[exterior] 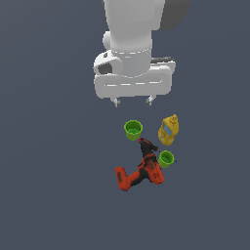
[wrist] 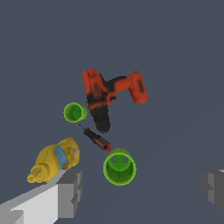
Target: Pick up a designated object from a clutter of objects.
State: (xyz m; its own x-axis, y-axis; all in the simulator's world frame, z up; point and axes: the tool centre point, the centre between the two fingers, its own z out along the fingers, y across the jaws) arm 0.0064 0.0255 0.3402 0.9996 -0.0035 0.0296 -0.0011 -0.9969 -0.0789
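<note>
Simulated test scene, no real room: flat featureless grey-blue ground [exterior: 44, 195], smooth white robot arm [exterior: 132, 44], small scattered household clutter [exterior: 149, 151], rendered shading throughout.

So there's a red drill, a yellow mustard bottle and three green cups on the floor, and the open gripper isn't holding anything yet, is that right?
Not quite: there are two green cups, not three. The exterior view shows one cup near the mustard bottle and the other cup beside the red drill. The rest holds: the gripper hangs open above the group, holding nothing.
</note>
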